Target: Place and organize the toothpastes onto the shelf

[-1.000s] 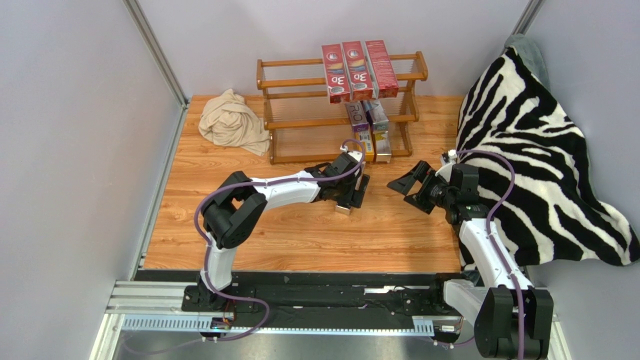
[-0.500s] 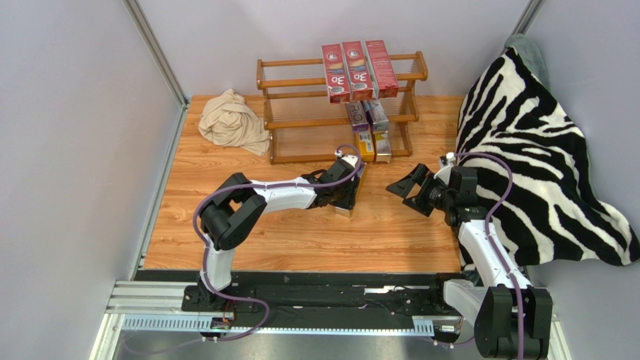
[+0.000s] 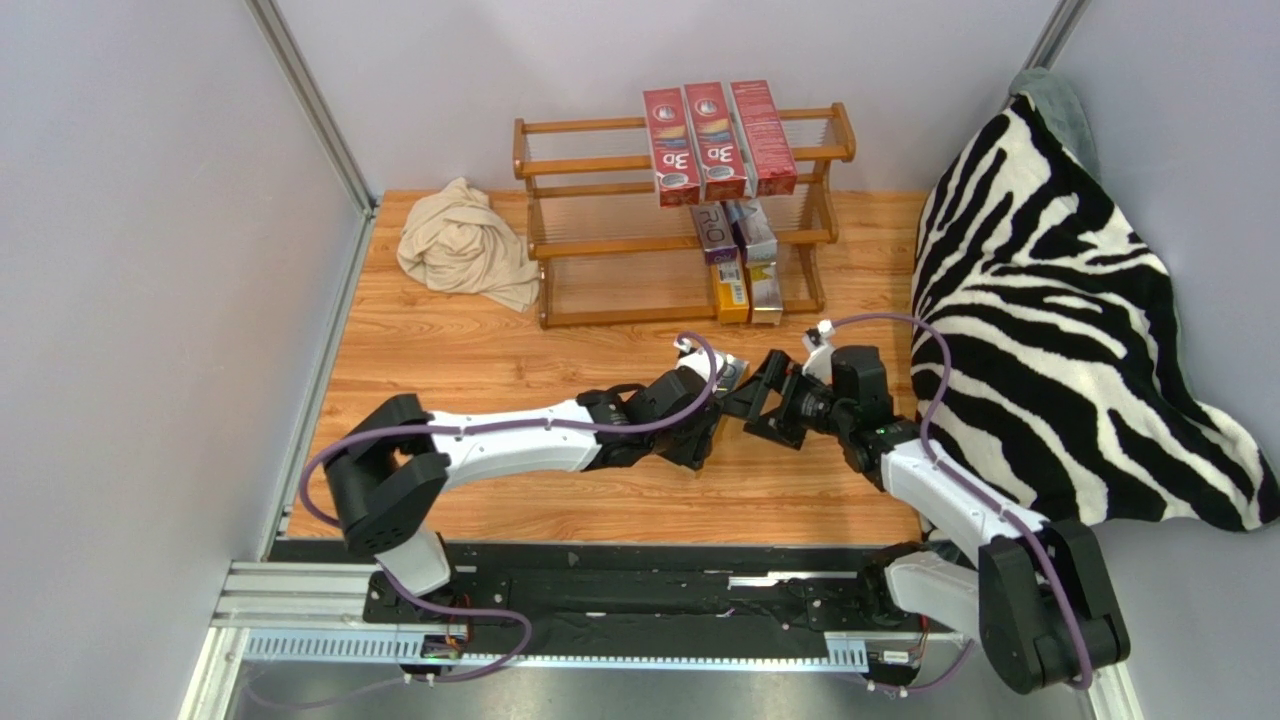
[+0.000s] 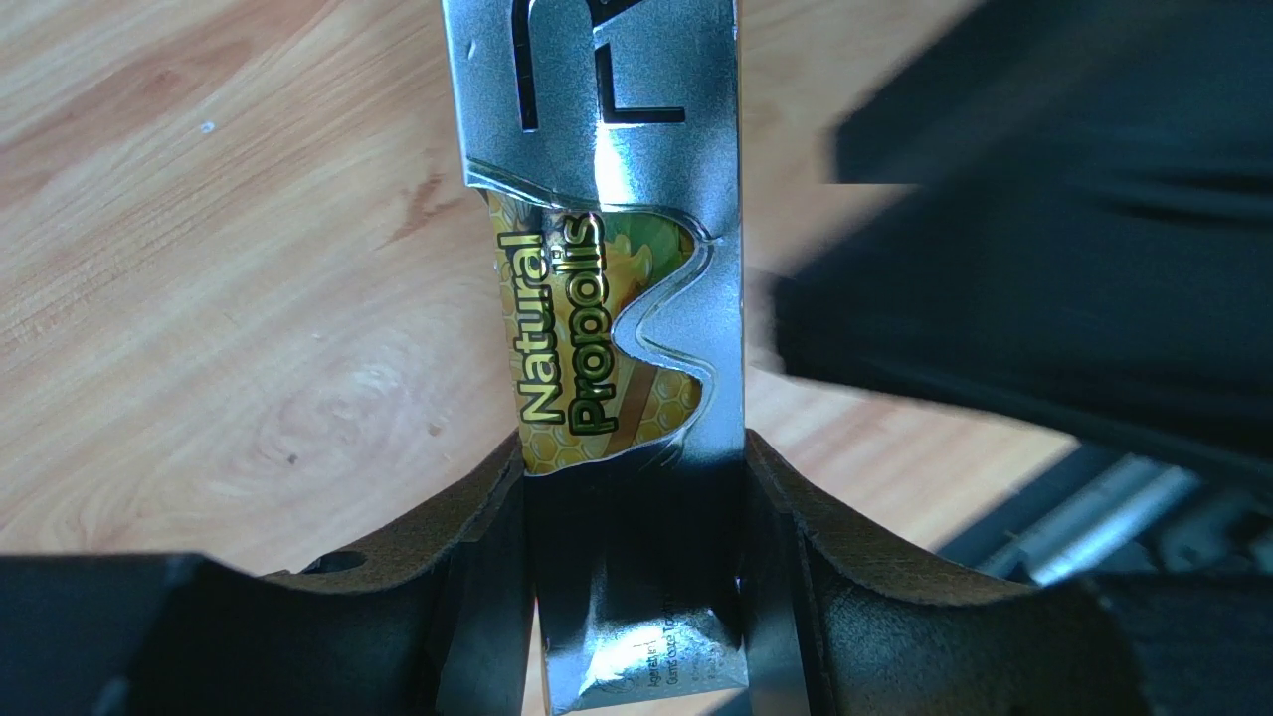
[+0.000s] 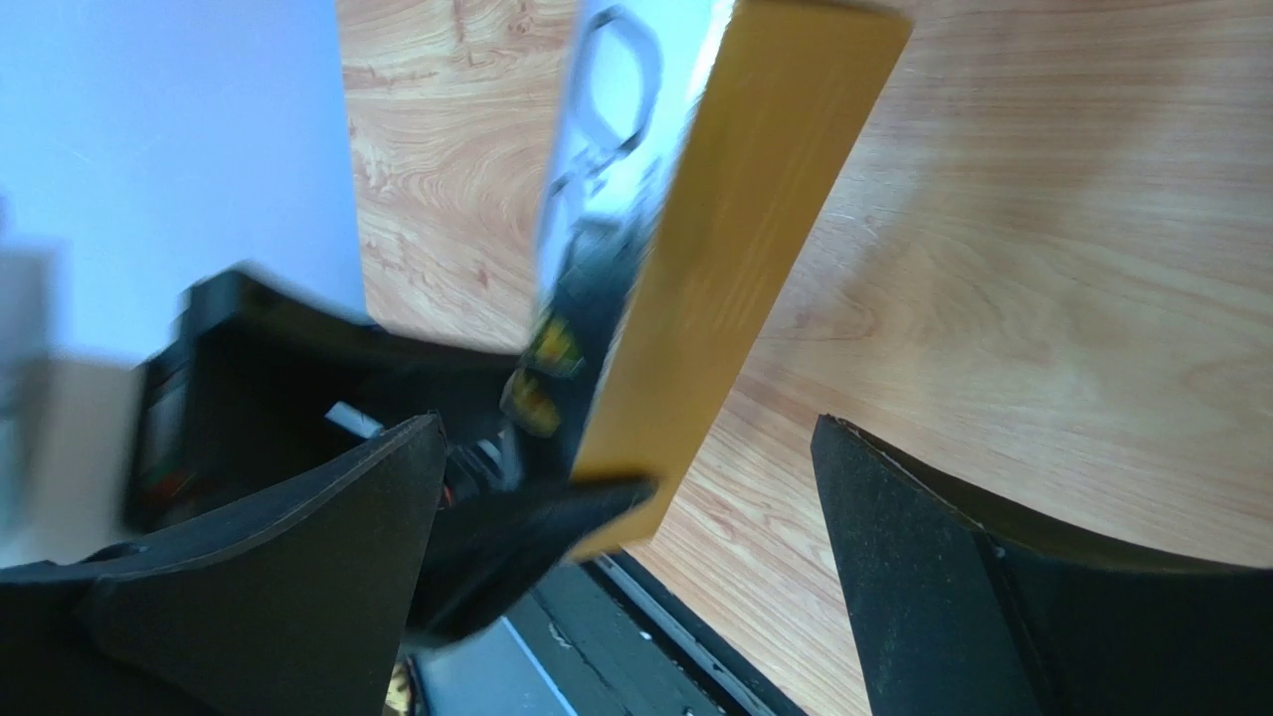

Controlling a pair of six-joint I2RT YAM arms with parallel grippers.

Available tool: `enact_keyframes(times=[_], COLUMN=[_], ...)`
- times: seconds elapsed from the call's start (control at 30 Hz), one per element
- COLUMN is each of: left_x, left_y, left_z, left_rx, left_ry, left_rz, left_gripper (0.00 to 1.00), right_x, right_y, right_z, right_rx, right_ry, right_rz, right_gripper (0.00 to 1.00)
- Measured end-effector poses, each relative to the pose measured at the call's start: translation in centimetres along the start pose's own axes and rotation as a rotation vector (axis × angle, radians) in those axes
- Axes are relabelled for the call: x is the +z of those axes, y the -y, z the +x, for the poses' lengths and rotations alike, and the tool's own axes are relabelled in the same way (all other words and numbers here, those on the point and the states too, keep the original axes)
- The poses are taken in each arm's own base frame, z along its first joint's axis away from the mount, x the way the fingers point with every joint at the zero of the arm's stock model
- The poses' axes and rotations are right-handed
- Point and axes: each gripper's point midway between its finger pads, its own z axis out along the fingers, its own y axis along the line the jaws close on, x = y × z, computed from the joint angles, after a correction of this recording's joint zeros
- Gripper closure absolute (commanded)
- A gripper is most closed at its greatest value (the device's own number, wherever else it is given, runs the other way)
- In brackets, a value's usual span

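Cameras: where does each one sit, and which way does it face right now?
Top external: high behind the bases, looking down at the table, shelf, both arms.
Left wrist: on the left arm, looking along the left claw shut on the silver carton.
Right wrist: on the right arm, facing past the open right claw at that carton's yellow side.
Shared: both wrist views show the same carton; the right one also shows the left claw.

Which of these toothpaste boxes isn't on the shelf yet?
The silver carton with the yellow Natural Propolis panel, clamped in the left gripper; the other cartons all sit on the shelf.
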Motion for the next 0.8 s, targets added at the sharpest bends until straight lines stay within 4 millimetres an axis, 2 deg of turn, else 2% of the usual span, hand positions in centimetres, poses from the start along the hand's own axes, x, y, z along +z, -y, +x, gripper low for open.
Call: enact_keyframes(times=[0.13,0.27,0.33,0.37,0.5,0.6,0.8], left_x=[-2.9,-4.6,-5.0,-5.1,-5.2,-5.3,-5.3], left_y=[2.1,1.9,2.0,2.0,2.2,2.4,2.4], left_z=[-1.1,-1.0,-1.2,-1.2,-1.2,-1.2,-1.3], left_rx=[0.005,0.011,0.015,0.017,0.023,0.020,0.014], left_ry=[0.057,0.072,0.084,0.089,0.097,0.105,0.112], left_rz=[0.054,0.048,0.042,0.039,0.035,0.035,0.024], left_gripper=[0.54,0.54,0.54,0.53,0.52,0.50,0.37], right_x=[1.2,1.4,1.4,1.3,1.0,0.9,0.7], right_y=[0.0,-1.6,-2.3,-2.6,-3.7,-4.1,-4.2], right_z=[0.5,0.5,0.5,0.4,0.4,0.3,0.3], right_rx=[0.037,0.026,0.020,0.018,0.011,0.011,0.017], right_ry=[-0.013,-0.003,0.003,0.004,0.013,0.015,0.015], right_rz=[-0.026,-0.110,-0.145,-0.156,-0.205,-0.217,-0.223], right_gripper=[0.05,0.15,0.23,0.31,0.52,0.59,0.65])
